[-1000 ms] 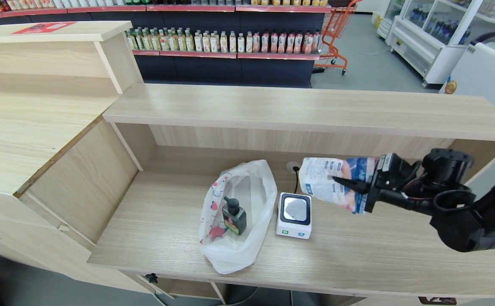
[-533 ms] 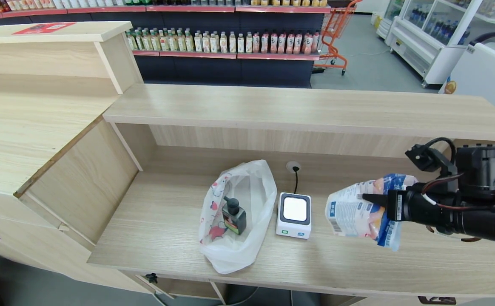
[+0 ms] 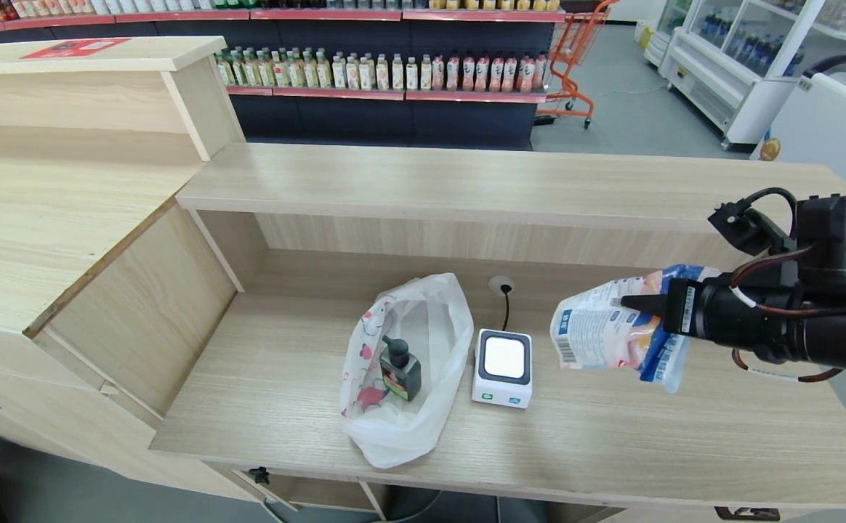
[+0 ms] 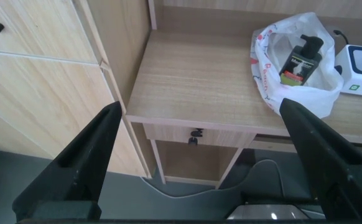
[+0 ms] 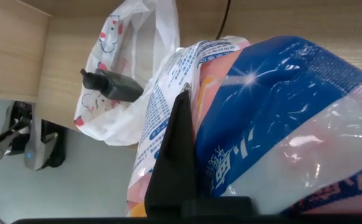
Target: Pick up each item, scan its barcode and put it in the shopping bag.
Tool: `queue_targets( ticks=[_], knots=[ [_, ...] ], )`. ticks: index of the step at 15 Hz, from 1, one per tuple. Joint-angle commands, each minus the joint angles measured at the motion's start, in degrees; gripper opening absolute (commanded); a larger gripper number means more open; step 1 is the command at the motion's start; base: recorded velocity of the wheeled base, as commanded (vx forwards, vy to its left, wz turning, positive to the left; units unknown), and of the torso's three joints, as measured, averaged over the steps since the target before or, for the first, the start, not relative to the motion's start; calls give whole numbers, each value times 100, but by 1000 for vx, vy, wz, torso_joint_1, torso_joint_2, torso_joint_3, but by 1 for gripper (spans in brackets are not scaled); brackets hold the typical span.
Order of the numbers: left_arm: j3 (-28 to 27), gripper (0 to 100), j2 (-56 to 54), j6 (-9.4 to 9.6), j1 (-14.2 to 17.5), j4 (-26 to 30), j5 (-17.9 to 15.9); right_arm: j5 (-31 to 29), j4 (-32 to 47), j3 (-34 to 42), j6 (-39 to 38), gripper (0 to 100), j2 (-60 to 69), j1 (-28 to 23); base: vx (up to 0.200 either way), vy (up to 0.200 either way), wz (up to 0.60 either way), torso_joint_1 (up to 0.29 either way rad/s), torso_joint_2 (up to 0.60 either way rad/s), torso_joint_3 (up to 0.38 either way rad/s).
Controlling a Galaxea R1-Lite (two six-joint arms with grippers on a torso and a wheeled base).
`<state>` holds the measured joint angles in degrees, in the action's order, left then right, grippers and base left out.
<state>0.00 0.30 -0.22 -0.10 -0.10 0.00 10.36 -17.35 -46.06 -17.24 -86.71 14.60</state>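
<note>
My right gripper [image 3: 648, 312] is shut on a blue, white and pink snack packet [image 3: 608, 330], held in the air just right of the white barcode scanner [image 3: 502, 367], whose screen glows white. In the right wrist view the snack packet [image 5: 274, 118] lies pressed against a black finger [image 5: 175, 155]. A white shopping bag [image 3: 405, 363] lies open on the counter left of the scanner, with a dark pump bottle [image 3: 400, 369] inside. My left gripper [image 4: 199, 155] hangs open off the counter's front left corner, nothing between its fingers; the shopping bag [image 4: 293, 68] and pump bottle [image 4: 300, 57] lie beyond it.
The wooden counter [image 3: 612, 443] has bare room to the right and in front of the scanner. A raised ledge [image 3: 510, 185] runs along its back, and a tall cabinet [image 3: 67, 218] stands at the left. The scanner's cable [image 3: 506, 305] runs to a hole at the back.
The right arm swung the packet from above the scanner out to the right and turned it, then lifted it slightly. The scanner's screen went from dark to bright white.
</note>
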Motion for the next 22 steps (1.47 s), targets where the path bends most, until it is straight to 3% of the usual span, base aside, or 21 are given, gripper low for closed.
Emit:
queue_targets(
  ticks=[1, 8, 14, 22],
  knots=[
    [0, 100, -22, 4, 1, 1, 0, 10, -6, 0, -8, 0, -12, -1, 0, 200, 0, 2, 7, 2],
    [0, 100, -22, 31, 1, 1, 0, 1, 38, -633, -78, 0, -768, 78, 0, 200, 0, 0, 4, -1],
    [0, 100, -22, 31, 1, 1, 0, -113, 557, -2109, -25, 0, -2421, 640, 0, 0, 0, 0, 0, 0],
    [0, 100, -22, 31, 1, 1, 0, -535, 38, -3577, 493, 0, -4372, 1167, 0, 0, 0, 0, 0, 0]
  ],
)
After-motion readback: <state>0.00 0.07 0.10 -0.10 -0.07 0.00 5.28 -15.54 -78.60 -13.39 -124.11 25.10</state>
